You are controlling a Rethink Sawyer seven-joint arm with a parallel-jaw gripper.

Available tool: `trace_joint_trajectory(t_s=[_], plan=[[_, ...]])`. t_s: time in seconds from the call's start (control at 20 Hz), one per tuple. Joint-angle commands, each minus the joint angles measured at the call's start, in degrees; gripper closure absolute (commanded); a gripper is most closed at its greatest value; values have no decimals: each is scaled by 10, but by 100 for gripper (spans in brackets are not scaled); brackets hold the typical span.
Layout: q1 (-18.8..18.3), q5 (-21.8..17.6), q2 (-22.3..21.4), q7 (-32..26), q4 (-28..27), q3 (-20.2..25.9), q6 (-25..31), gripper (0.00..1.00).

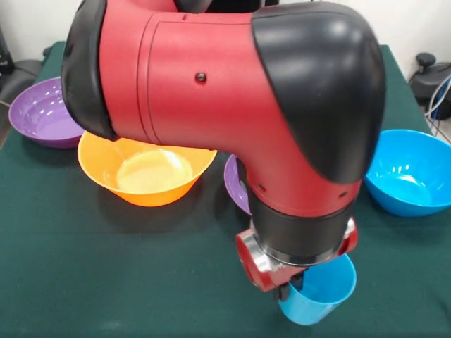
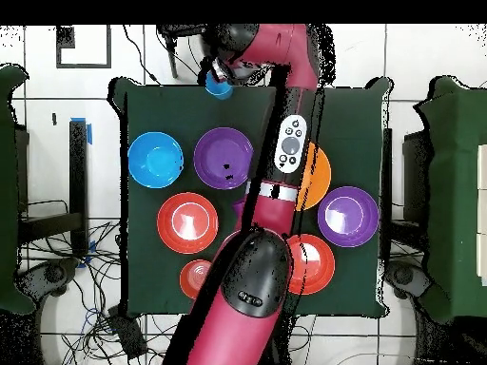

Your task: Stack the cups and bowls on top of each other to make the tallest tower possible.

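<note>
My gripper (image 1: 292,285) hangs at the table's near edge, shut on the rim of the light blue cup (image 1: 318,290), one dark finger inside it. The cup is tilted. In the overhead view the gripper (image 2: 222,76) and cup (image 2: 218,88) are at the table's top edge. The big orange bowl (image 1: 144,169) (image 2: 317,177), two purple bowls (image 1: 44,113) (image 1: 235,184) (image 2: 348,216) (image 2: 224,157), and the blue bowl (image 1: 409,172) (image 2: 155,159) stand apart on the cloth. Two red-orange bowls (image 2: 187,221) (image 2: 312,264) and a small orange bowl (image 2: 196,278) show only from above. The purple cup and magenta bowl are hidden.
The arm (image 1: 225,105) (image 2: 262,257) crosses the middle of the green table (image 1: 106,267) and hides what lies under it. A small purple patch (image 2: 238,207) shows beside the arm; I cannot tell what it is. Cables lie around the table.
</note>
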Motion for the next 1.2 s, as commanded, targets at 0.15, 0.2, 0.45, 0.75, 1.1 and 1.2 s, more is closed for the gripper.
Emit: trace_joint_trajectory(t_s=[0.15, 0.2, 0.45, 0.75, 1.1, 1.2], plan=[[-14, -136, -3, -216, -20, 138, 47, 100], [-17, -126, -4, -212, -13, 128, 46, 100], [-32, -78, -13, -191, 23, 75, 33, 100], [-44, -73, -11, -212, 29, 68, 49, 100], [-61, -54, -8, -224, 45, 48, 45, 100], [-62, -55, -11, -228, 46, 48, 49, 100]])
